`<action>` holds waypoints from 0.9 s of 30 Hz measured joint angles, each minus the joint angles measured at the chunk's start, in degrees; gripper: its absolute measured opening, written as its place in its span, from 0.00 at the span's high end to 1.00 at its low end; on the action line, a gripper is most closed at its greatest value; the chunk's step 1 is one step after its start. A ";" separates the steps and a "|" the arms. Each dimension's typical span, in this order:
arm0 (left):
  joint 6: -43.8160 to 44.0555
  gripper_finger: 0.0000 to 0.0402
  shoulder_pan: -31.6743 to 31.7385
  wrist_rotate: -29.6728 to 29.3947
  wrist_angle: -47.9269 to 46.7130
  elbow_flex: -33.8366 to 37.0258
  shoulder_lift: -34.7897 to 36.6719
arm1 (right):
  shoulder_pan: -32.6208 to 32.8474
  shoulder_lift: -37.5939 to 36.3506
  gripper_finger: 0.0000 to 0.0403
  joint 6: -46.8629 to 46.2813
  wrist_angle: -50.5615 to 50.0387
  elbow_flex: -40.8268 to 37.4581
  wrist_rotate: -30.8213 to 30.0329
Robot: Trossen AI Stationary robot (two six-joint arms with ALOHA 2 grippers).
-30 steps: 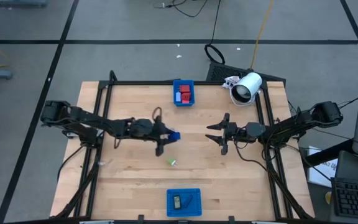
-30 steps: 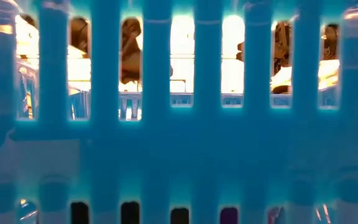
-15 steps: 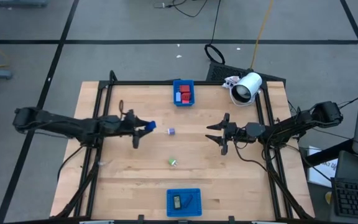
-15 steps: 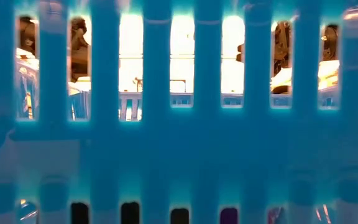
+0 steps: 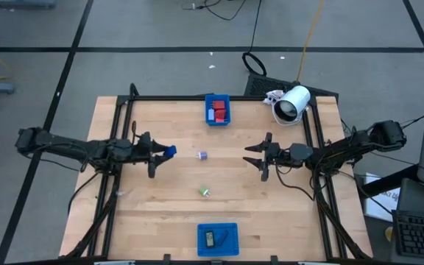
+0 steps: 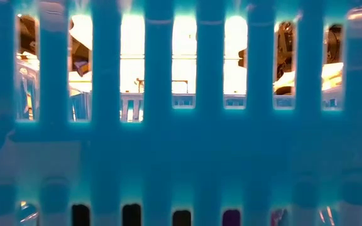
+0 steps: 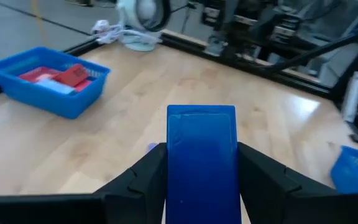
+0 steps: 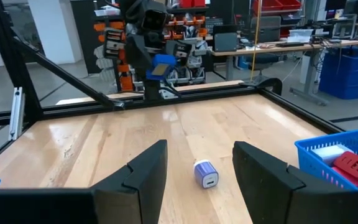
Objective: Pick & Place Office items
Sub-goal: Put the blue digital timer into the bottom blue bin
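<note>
Left gripper sits over the table's left side, clamped on a blue block; your left wrist view shows the block pinched between both fingers. Purple plug lies loose mid-table, green bit nearer the front. Far blue tray holds red and blue pieces, near tray holds dark ones. Right gripper hovers right of centre, fingers apart, nothing in them, facing the plug.
</note>
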State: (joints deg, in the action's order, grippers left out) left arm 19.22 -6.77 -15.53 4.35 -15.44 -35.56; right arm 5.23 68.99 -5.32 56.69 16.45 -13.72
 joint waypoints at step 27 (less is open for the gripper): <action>-5.89 0.59 -25.14 8.69 46.67 -11.17 -49.59 | 0.00 0.00 0.58 -0.01 0.05 0.00 0.04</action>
State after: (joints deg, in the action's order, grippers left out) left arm 13.33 -31.91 -6.84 51.02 -26.61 -85.15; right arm 5.23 68.99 -5.33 56.74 16.45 -13.67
